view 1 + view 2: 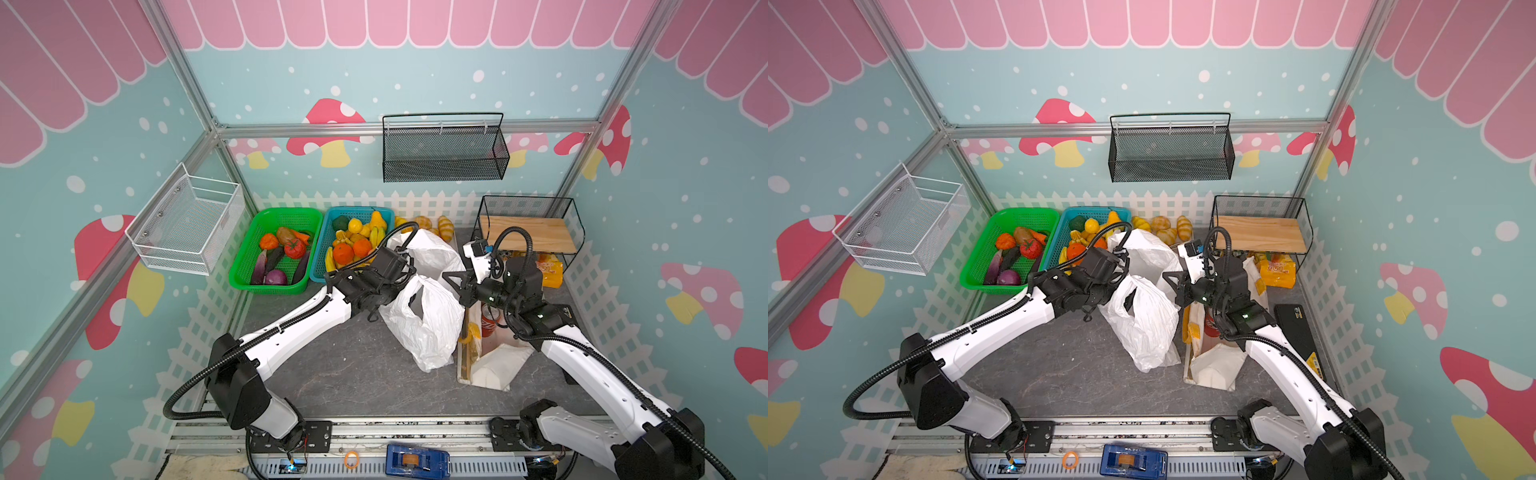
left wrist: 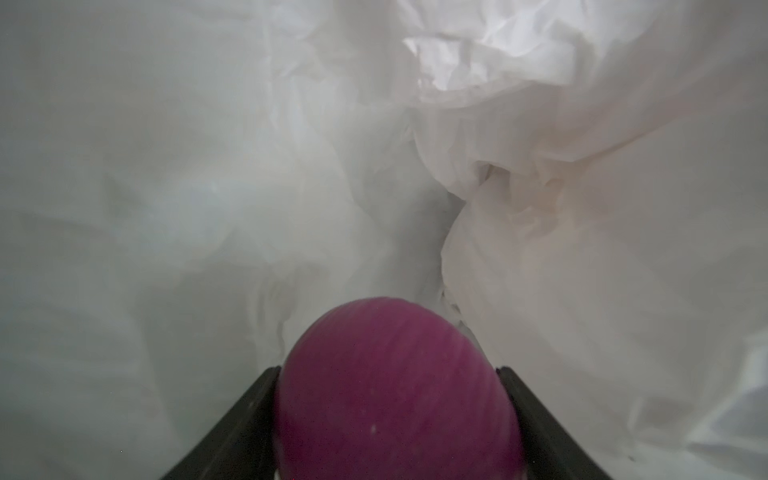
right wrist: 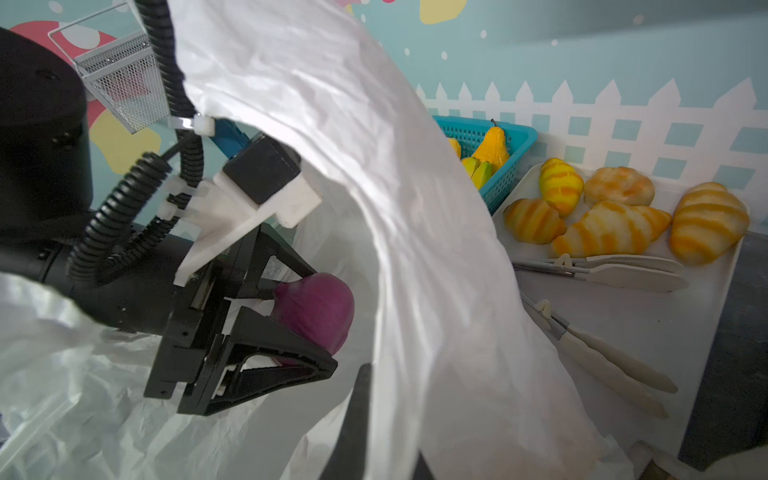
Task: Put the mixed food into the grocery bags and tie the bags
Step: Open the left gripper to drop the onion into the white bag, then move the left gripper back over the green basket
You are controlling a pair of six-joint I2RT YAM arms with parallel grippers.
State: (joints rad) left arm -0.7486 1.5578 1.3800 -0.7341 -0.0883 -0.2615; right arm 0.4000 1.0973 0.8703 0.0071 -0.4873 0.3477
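Note:
My left gripper is shut on a round purple onion and reaches into the open mouth of the crinkly white plastic bag. The right wrist view shows that onion between the black fingers, inside the bag. My right gripper is shut on the bag's rim and holds it up. Right of it lies the white tote with yellow handles, a red soda can in its mouth. A tomato and another purple onion sit in the green basket.
The blue basket of yellow fruit stands behind the left arm. Croissants and tongs lie on a white tray at the back. A wire shelf with a wooden board stands back right, a yellow packet under it.

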